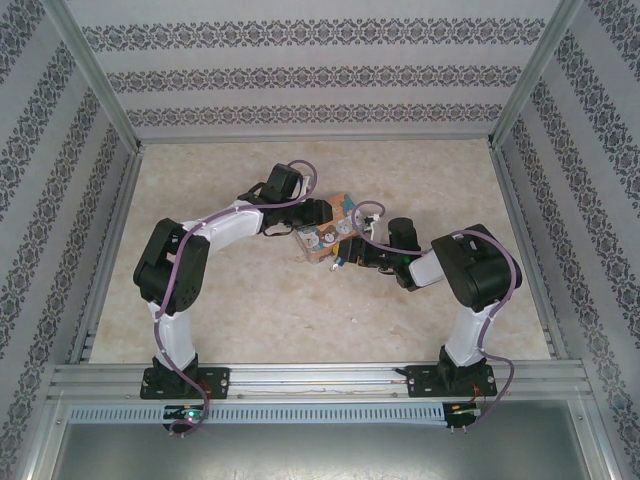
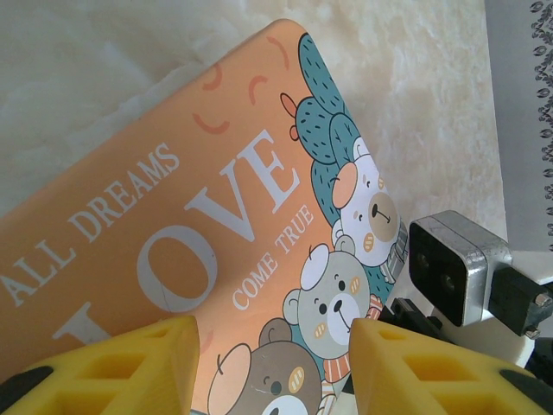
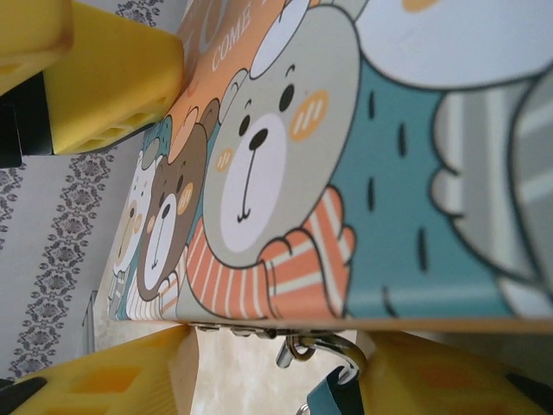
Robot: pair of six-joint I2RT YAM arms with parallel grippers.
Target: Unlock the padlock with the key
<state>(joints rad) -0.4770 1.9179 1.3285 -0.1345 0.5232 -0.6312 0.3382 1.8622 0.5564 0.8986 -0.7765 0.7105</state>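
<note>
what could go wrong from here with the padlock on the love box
The padlock hangs from the box edge, close to one finger of the right hand, not centred; a squeeze may swing it aside. The left hand only reaches over the face of the box, so the box could twist when the padlock is pulled. Both hands crowd one spot and may knock together.

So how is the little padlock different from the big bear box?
The box is large; the padlock is tiny beside it. The box is flat and orange, with cartoon bears and the word LOVE; the padlock has a teal body and a thin silver loop. Both show some teal.
</note>
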